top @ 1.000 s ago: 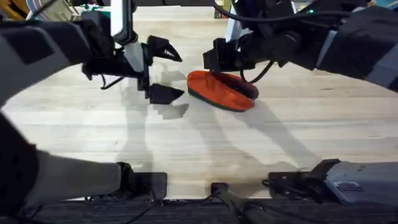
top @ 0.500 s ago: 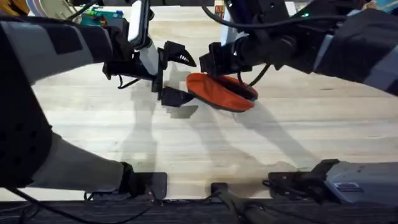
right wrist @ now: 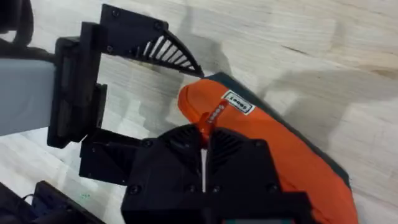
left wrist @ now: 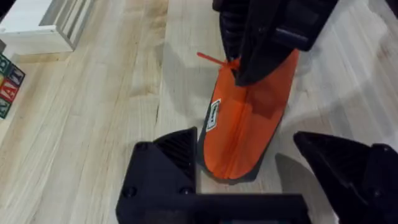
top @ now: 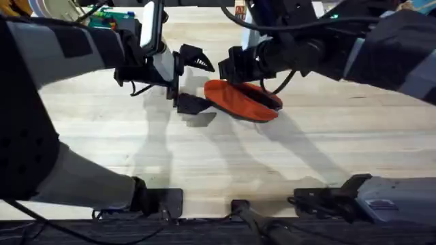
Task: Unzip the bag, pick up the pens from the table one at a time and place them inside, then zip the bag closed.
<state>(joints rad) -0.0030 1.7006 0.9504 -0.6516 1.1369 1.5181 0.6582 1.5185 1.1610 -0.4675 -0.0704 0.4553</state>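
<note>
The orange bag (top: 242, 100) lies on the table (top: 320, 150) at centre back, zipper up, with a white label near one end (left wrist: 214, 116). My left gripper (top: 204, 83) is open, its black fingers (left wrist: 166, 163) straddling the bag's left end without pressing it. My right gripper (top: 233, 68) is shut on the orange zipper pull (right wrist: 209, 117) at that same end, seen also in the left wrist view (left wrist: 239, 70). The zipper line (left wrist: 239, 134) looks closed along its length. The pens are out of view.
A white framed tray (left wrist: 38, 30) and lettered blocks (left wrist: 7, 87) sit off to the bag's far left. Colourful items (top: 102, 15) lie at the table's back left edge. Bare wood stretches in front of the bag.
My left gripper has moved right, up to the bag's left end, still open. The right gripper stays pinched on the zipper pull, and the bag has barely shifted.
</note>
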